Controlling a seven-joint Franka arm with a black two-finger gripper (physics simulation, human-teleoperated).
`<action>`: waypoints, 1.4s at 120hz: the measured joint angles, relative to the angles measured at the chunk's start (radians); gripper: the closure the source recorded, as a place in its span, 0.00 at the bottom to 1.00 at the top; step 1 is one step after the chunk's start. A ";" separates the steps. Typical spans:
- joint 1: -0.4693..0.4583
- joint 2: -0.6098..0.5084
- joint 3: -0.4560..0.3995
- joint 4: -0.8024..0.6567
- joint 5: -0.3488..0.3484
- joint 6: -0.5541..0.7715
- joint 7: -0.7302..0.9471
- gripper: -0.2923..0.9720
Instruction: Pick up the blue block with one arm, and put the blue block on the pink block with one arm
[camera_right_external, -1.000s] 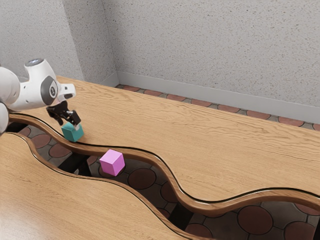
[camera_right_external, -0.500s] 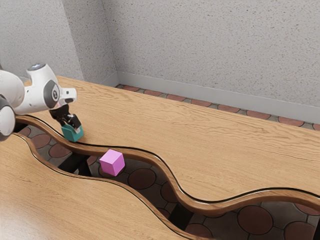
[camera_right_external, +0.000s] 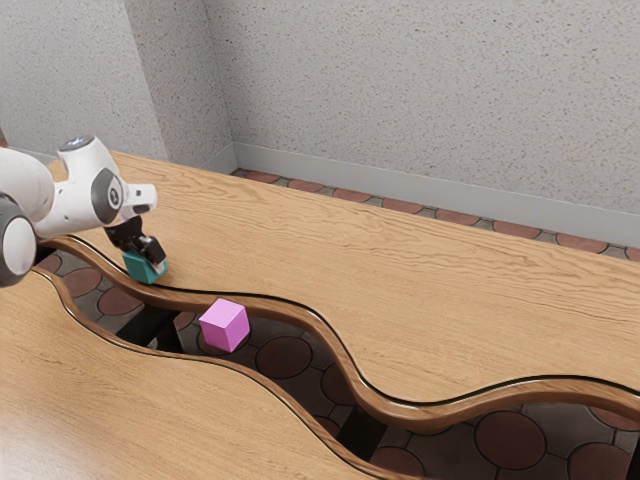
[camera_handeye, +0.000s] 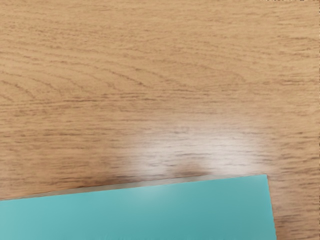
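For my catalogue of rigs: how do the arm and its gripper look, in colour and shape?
The arm is white, with rounded glossy segments and grey round caps at the joints. Its gripper is small, angular and black.

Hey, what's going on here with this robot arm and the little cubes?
The white robot arm has its black gripper down at the teal-blue cube, which rests on the wooden table close to its wavy edge, right under the hand. The cube is not lifted yet. The pink cube sits apart from it, in the gap between the two wavy tabletops, with nothing on top.
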 joint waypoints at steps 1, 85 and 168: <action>0.000 0.000 0.000 0.000 -0.001 0.000 0.000 0.28; -0.261 -0.696 0.006 -0.682 0.057 0.069 -0.256 0.52; -0.324 -0.393 -0.028 -0.449 0.166 0.082 -0.671 0.51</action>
